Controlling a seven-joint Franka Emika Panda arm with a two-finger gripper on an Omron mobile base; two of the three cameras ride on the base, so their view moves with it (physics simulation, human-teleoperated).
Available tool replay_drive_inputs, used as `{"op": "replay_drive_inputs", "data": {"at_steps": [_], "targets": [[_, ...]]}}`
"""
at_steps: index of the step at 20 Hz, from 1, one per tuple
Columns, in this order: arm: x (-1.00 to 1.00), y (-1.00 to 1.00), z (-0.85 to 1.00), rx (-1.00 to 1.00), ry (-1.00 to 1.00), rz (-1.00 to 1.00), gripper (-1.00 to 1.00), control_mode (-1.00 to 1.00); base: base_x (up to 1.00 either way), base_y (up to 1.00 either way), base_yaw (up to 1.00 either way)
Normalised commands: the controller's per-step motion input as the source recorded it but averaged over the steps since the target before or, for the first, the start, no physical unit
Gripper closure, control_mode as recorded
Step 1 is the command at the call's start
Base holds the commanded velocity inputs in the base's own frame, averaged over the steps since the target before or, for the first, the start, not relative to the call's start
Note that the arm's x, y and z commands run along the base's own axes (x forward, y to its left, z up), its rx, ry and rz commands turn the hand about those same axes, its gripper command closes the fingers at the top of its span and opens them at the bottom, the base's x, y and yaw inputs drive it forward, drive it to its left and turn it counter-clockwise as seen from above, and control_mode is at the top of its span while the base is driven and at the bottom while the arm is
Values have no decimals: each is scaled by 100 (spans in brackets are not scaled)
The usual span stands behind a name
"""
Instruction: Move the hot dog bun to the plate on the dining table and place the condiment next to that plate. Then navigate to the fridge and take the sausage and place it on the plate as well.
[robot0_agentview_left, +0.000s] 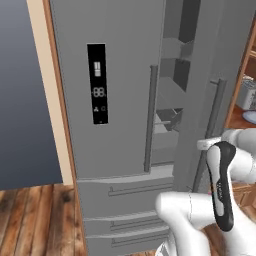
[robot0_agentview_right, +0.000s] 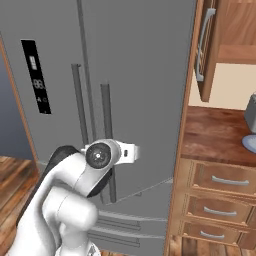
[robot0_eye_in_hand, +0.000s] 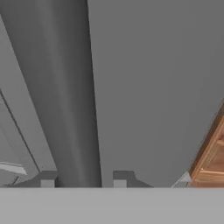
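The tall grey fridge (robot0_agentview_left: 120, 75) stands right in front of me. Its right door is ajar, and grey shelves (robot0_agentview_left: 172, 85) show through the gap. My gripper (robot0_eye_in_hand: 84, 179) is open around that door's long vertical handle (robot0_eye_in_hand: 74, 109), with one dark fingertip (robot0_eye_in_hand: 48, 178) on each side of the bar. From the base, the white hand (robot0_agentview_right: 127, 152) sits against the same handle (robot0_agentview_right: 106, 125) at about mid height. The sausage, hot dog bun, plate, condiment and dining table are out of view.
The left fridge door carries a black display panel (robot0_agentview_left: 98, 82), and drawers (robot0_agentview_left: 125, 210) sit below. Close on the right stands a wooden counter (robot0_agentview_right: 220, 135) with drawers (robot0_agentview_right: 225, 180), an upper cabinet (robot0_agentview_right: 225, 30) and a grey appliance (robot0_agentview_right: 251, 112). A wood floor (robot0_agentview_left: 35, 220) lies to the left.
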Motion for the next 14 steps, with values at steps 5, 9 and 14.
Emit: {"op": "replay_drive_inputs", "data": {"at_steps": [5, 9, 14], "targets": [[-100, -68, 28, 0, -2, -2, -100, -100, 0, 0, 0], [-100, 16, 49, -6, 0, -8, -100, -100, 0, 0, 0], [-100, 80, 61, -18, -10, -20, -100, -100, 0, 0, 0]]}}
